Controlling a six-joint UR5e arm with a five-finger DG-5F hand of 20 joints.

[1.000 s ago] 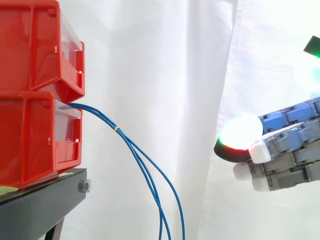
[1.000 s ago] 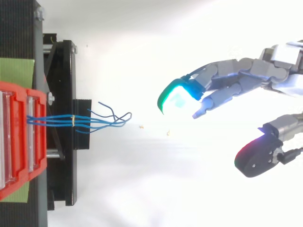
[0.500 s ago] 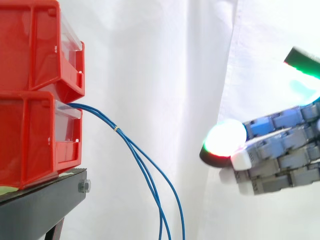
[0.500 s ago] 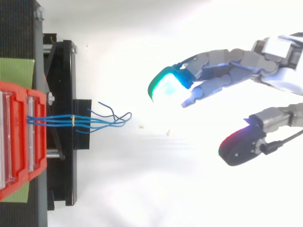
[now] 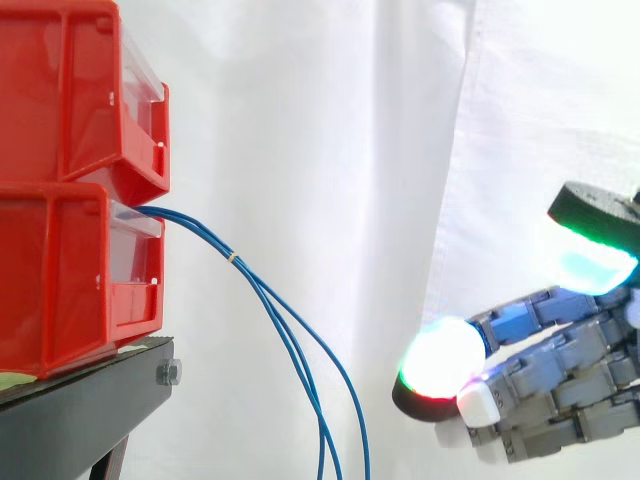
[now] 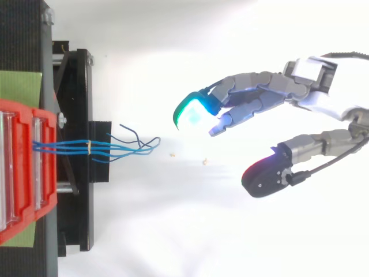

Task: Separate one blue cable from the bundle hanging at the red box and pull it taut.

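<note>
Several thin blue cables [image 5: 290, 340] leave the lower red box [image 5: 75, 275] and hang down in a bundle, tied by a small yellow band [image 5: 232, 258]. From above, the blue cables [image 6: 115, 148] fan out into loose ends to the right of the stand. My hand [image 5: 545, 385] is at the lower right of the side view, well apart from the cables. Its fingers are stretched toward the bundle with the thumb spread away, holding nothing. In the top view the hand [image 6: 271, 98] sits right of the cable ends, with a clear gap between.
Two red boxes stand stacked on a black stand [image 5: 85, 405], the upper red box [image 5: 70, 90] above the one with the cables. A white curtain [image 5: 330, 150] hangs behind. A green patch [image 6: 20, 86] lies on the stand top.
The hand has moved left toward the cables and lower in the side view. Its thumb pad has come down into view. The cables have not moved.
</note>
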